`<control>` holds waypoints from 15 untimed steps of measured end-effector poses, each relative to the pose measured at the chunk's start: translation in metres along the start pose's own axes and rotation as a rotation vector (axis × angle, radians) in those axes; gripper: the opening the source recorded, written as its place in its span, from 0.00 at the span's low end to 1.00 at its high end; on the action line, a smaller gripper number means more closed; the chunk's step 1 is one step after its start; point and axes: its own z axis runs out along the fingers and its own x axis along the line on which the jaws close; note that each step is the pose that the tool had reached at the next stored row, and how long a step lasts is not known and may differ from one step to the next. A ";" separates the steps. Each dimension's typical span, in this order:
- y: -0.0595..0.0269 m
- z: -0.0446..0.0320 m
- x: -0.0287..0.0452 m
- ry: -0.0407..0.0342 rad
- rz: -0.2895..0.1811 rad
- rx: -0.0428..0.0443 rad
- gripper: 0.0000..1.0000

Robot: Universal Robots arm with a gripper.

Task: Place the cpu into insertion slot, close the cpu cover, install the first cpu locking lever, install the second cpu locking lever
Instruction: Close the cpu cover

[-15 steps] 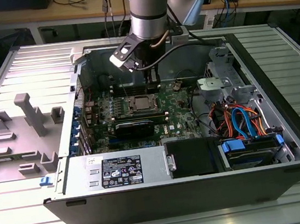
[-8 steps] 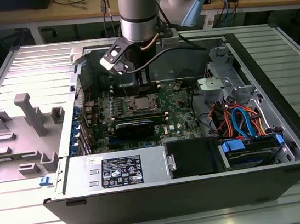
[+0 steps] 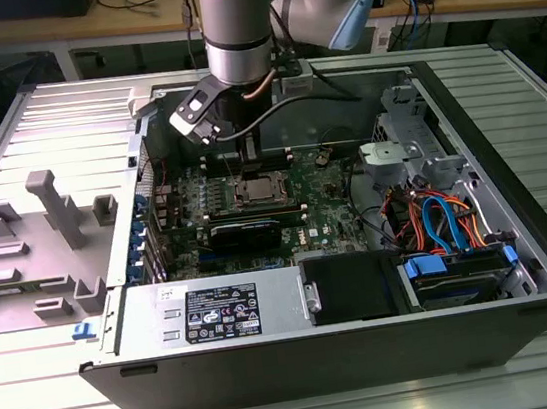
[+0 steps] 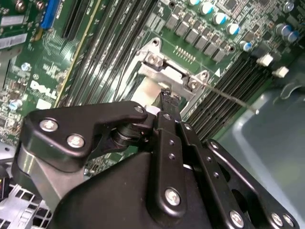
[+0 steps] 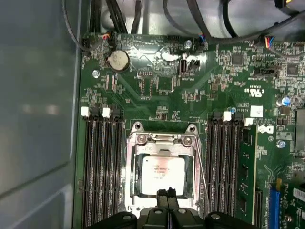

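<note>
The cpu (image 5: 164,172), a dull silver square, lies in the insertion slot (image 5: 139,192) on the green board. The silver cpu cover (image 5: 162,149) lies flat around it, the chip showing through its window. A thin wire locking lever (image 5: 203,176) runs along one side of the socket and shows as a long wire (image 4: 228,98) in the second wrist view. My gripper (image 5: 167,192) hangs just above the socket's edge, its black fingers pressed together with nothing between them. In the exterior view the gripper (image 3: 251,155) stands over the socket (image 3: 254,187) inside the open computer case.
Black memory slots (image 5: 100,167) flank the socket on both sides. A coin battery (image 5: 118,60) and cables (image 5: 190,19) sit beyond it. The case walls (image 3: 513,183), a drive bay with coloured wires (image 3: 437,223) and a power supply (image 3: 217,313) ring the board.
</note>
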 end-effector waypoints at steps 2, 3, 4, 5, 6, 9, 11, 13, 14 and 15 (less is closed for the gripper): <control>-0.0039 0.0053 0.0002 -0.0001 0.000 0.0001 0.11; -0.0049 0.0069 0.0003 -0.0001 0.000 0.0001 0.11; -0.0060 0.0087 0.0004 -0.0001 0.000 0.0001 0.11; -0.0078 0.0120 0.0005 -0.0001 0.000 0.0000 0.11; -0.0089 0.0144 0.0006 0.0000 0.000 0.0001 0.11; -0.0121 0.0210 0.0009 0.0000 0.000 0.0000 0.11; -0.0127 0.0217 0.0009 -0.0001 0.000 0.0001 0.11; -0.0130 0.0229 0.0010 0.0001 0.000 0.0000 0.11; -0.0131 0.0244 0.0010 0.0000 0.000 0.0000 0.11; -0.0131 0.0251 0.0010 0.0000 0.000 0.0000 0.11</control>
